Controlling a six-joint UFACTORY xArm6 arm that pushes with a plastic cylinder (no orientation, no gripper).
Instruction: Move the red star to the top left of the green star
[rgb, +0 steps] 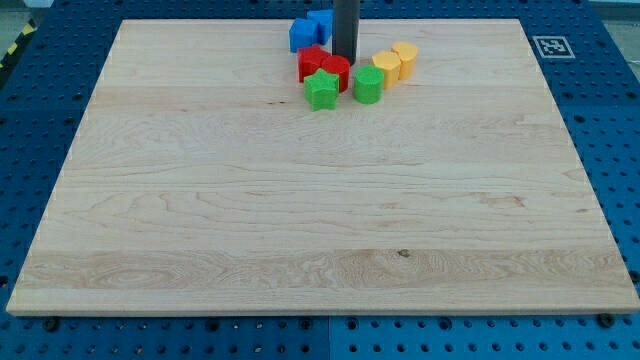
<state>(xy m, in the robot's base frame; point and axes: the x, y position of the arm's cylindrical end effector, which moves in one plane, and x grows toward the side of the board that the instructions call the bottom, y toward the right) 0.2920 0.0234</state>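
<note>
My tip (345, 60) is at the view's top centre, right behind two touching red blocks. The left red block (312, 61) looks like the red star. The right red block (337, 72) is rounder, and its shape is unclear. The green star (321, 90) lies just below the two red blocks and touches them. The left red block sits at the green star's upper left. The rod hides part of the blocks behind it.
A green rounded block (368, 85) lies right of the green star. Two yellow blocks (387, 67) (405, 56) lie further right. Two blue blocks (303, 34) (321, 23) sit left of the rod near the wooden board's top edge (200, 22).
</note>
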